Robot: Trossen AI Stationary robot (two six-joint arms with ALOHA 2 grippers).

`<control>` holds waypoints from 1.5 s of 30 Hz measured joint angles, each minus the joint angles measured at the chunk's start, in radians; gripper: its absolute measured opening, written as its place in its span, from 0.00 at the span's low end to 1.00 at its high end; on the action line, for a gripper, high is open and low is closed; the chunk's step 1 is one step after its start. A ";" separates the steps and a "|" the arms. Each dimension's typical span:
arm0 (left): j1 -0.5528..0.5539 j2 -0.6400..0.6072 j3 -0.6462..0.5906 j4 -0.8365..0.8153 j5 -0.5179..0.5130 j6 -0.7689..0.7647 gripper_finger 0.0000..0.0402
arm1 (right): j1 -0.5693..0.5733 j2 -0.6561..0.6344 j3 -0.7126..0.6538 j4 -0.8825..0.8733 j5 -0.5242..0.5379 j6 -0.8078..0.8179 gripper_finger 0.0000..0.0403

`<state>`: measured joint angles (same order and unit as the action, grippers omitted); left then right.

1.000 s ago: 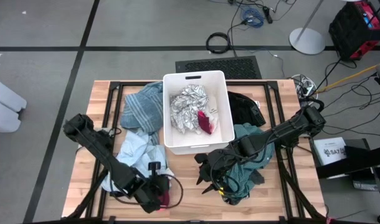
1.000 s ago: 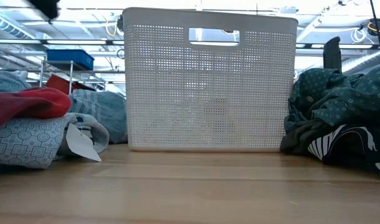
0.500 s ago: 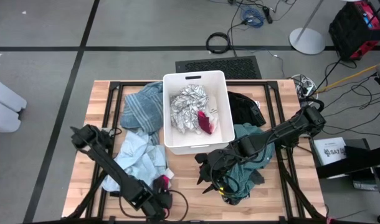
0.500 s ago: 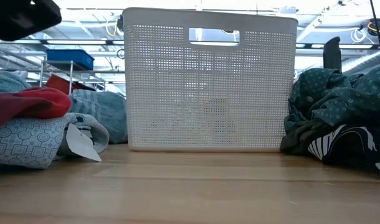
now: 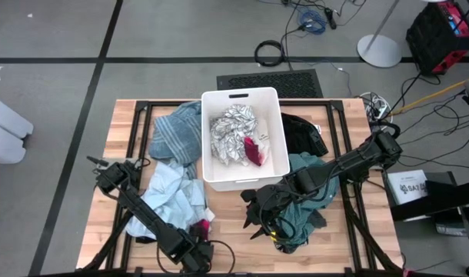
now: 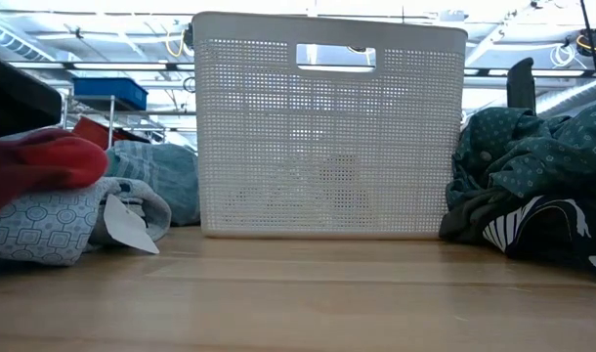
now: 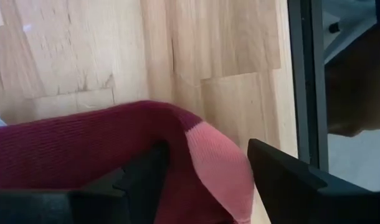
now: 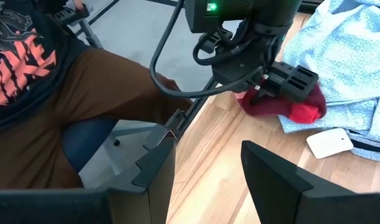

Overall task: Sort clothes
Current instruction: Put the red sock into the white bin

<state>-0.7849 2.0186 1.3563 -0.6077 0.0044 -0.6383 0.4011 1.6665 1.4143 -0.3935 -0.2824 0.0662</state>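
Lowered and spread since earlier, left end effector (image 7: 202, 177) straddles magenta-pink piece (image 7: 84, 146) near table edge (image 7: 283, 93).

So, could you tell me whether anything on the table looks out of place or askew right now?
Mostly heaps waiting to be sorted. One oddity: the teal green garment lies close to the table's near edge under the right gripper. The magenta-pink piece also lies near that edge, between the open left gripper's fingers.

We see a lab: a wooden table (image 5: 227, 208) on a black frame, cables (image 5: 311, 19) across grey floor, ceiling pipes.
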 joint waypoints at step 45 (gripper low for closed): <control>0.037 -0.398 0.146 0.126 -0.650 0.647 0.02 | 0.001 0.061 0.000 0.193 0.150 -0.019 0.42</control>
<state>-0.7478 1.6207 1.5028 -0.4816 -0.6452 0.0089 0.4021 1.7271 1.4139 -0.2003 -0.1322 0.0473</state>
